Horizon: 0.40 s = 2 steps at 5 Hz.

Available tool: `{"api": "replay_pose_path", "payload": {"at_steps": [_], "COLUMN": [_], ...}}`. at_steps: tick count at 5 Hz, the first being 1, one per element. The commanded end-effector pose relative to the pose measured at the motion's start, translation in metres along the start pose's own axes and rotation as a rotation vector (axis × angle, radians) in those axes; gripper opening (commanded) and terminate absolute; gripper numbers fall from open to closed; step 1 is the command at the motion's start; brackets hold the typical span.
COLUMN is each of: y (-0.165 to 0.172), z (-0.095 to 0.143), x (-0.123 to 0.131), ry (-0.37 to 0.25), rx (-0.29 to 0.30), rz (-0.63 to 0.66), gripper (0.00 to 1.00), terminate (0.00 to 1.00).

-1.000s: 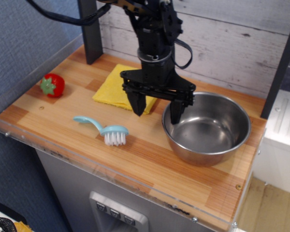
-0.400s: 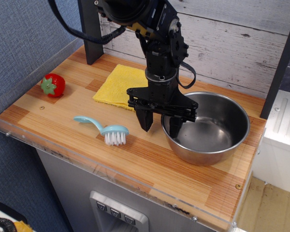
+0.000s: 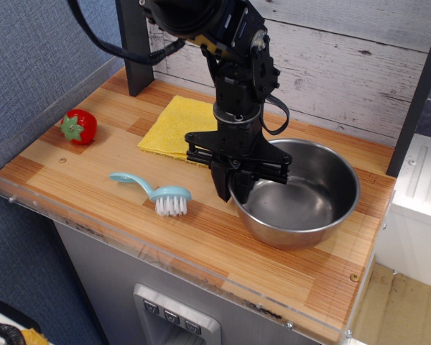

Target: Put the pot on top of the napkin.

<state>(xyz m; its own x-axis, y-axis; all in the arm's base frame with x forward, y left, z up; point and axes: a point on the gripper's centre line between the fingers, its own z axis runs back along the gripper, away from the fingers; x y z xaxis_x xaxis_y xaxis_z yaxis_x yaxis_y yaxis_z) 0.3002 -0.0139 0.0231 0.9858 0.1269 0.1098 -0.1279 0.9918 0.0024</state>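
Note:
The pot (image 3: 305, 205) is a large shiny steel bowl on the right half of the wooden table. The napkin (image 3: 174, 126) is a flat folded yellow cloth at the back, left of the pot and apart from it; its right corner is hidden behind the arm. My gripper (image 3: 232, 188) points straight down and is shut on the pot's left rim, one finger outside the wall and one inside. I cannot tell whether the pot rests on the table or is slightly raised.
A light blue dish brush (image 3: 154, 192) lies in front of the napkin, left of the gripper. A red toy strawberry (image 3: 78, 126) sits at the far left. A clear rim (image 3: 129, 244) edges the table front and left. A dark post (image 3: 133, 50) stands at the back left.
The gripper has come down over the pot's left rim and closed from wide open onto it. The pot has shifted a little to the left.

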Motion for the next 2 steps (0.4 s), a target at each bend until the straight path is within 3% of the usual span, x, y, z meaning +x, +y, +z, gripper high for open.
{"api": "replay_pose_path", "payload": {"at_steps": [1,2], "y": [-0.007,-0.005], "z": [0.048,0.077], "x": [0.008,0.011], "ry": [-0.106,-0.138], "rx": [-0.046,-0.064], "rz": [-0.014,-0.013], "gripper": [0.0,0.0], "terminate": [0.0,0.0]}}
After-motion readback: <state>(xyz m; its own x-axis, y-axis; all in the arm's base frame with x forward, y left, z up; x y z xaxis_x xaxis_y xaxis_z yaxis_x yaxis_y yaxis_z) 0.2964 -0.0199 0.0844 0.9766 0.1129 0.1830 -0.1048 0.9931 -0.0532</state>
